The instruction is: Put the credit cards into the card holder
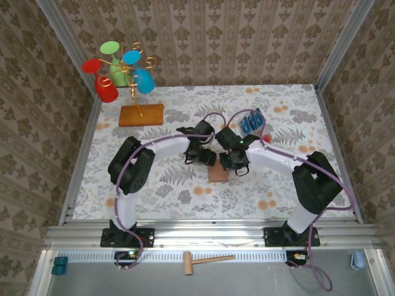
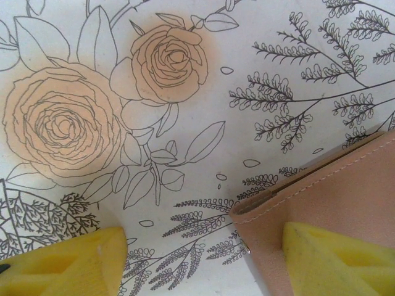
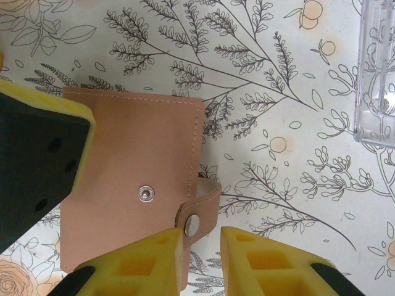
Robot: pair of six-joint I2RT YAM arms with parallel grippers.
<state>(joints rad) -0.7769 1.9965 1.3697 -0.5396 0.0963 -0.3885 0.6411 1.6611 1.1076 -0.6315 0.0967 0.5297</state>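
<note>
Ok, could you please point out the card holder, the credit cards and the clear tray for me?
card holder point(image 3: 139, 148): right wrist view, middle of its closed tan cover.
credit cards point(image 1: 252, 121): top external view, blue face of the group.
clear tray point(image 3: 375, 74): right wrist view, its transparent side wall.

The holder point(image 3: 133, 185) is tan-brown with pale stitching and silver snaps. The cards point(image 1: 252, 121), far right, are blue. The cloth point(image 2: 296, 37) is white, with black line-drawn leaves and soft orange roses. The fingers point(image 3: 265, 265) are yellow, the arms point(image 1: 166, 148) white and black. Far left, the cups point(image 1: 106, 89) are red, green and blue, above an orange-brown slab point(image 1: 141, 115). The walls point(image 1: 210, 37) are brown damask.
</note>
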